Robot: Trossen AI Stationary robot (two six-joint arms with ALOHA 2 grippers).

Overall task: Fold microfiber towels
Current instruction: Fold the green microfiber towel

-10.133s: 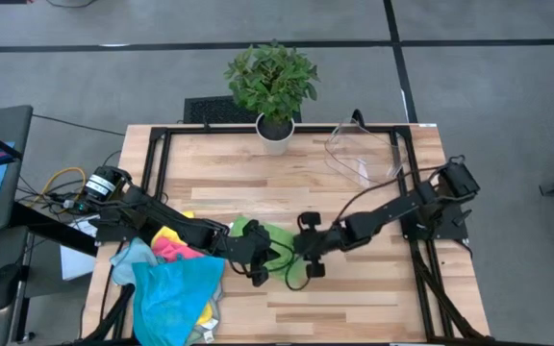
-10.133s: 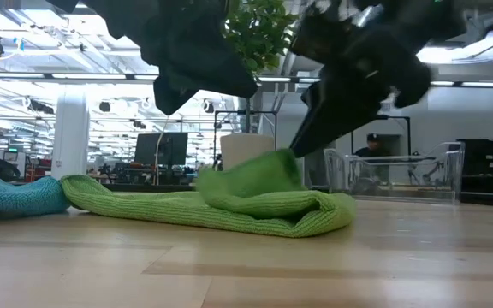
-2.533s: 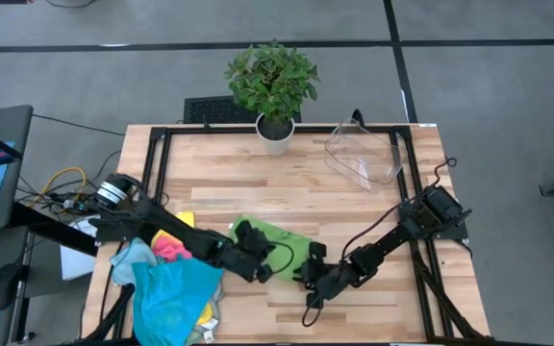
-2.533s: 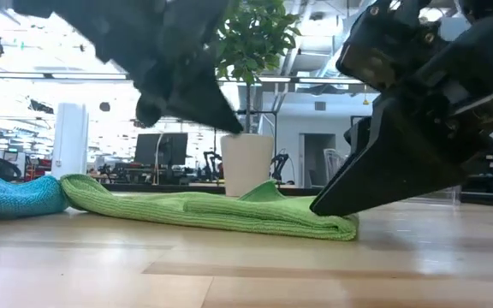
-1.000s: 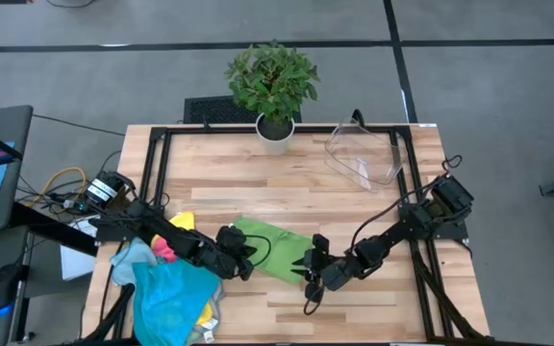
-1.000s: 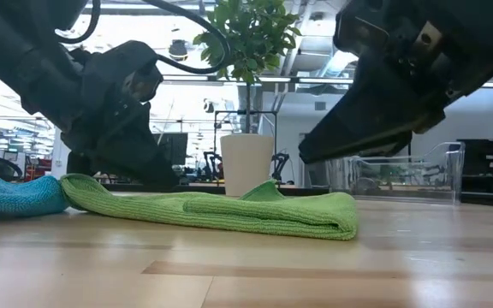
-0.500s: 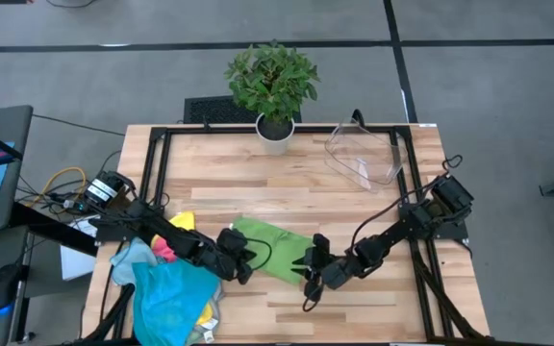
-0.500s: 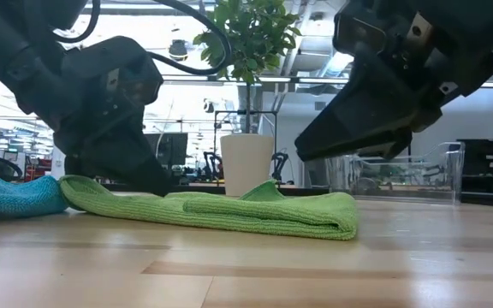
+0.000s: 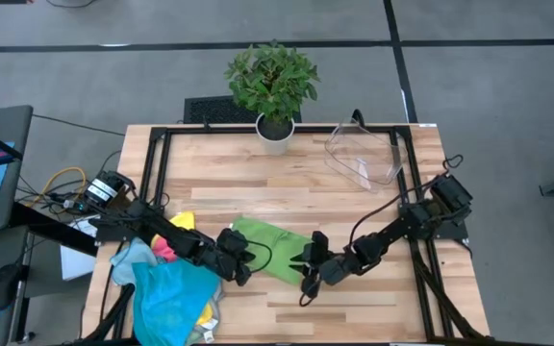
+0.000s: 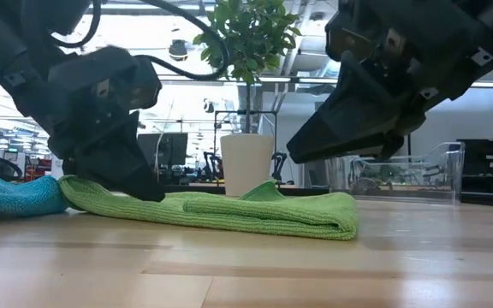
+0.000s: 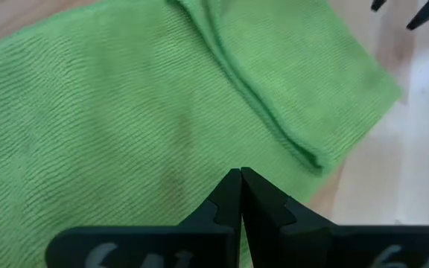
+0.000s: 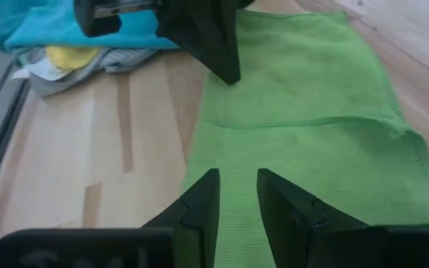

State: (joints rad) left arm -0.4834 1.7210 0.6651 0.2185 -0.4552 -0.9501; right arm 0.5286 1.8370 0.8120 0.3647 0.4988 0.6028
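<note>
A bright green microfiber towel lies folded on the wooden table near its middle, its upper layer lapped over the lower one. My left gripper is shut, with its tips at the towel's left part. My right gripper hangs open just above the towel's right end with nothing between its fingers. In the low view it stands clear above the cloth. The right wrist view also shows the left gripper across the towel. My left gripper comes slanting down from the table's left, its shut fingertips at the green towel's left part. Whether they touch the cloth I cannot tell.
A heap of teal, pink and yellow towels lies at the near left corner. A potted plant stands at the far edge, and a clear plastic bin lies on the far right. Bare wood lies beyond and in front of the green towel.
My left gripper has turned a little at the wrist above the towel's left part and stays shut. My right gripper has edged toward the table's near side over the towel's right end. The towel lies flatter than before.
</note>
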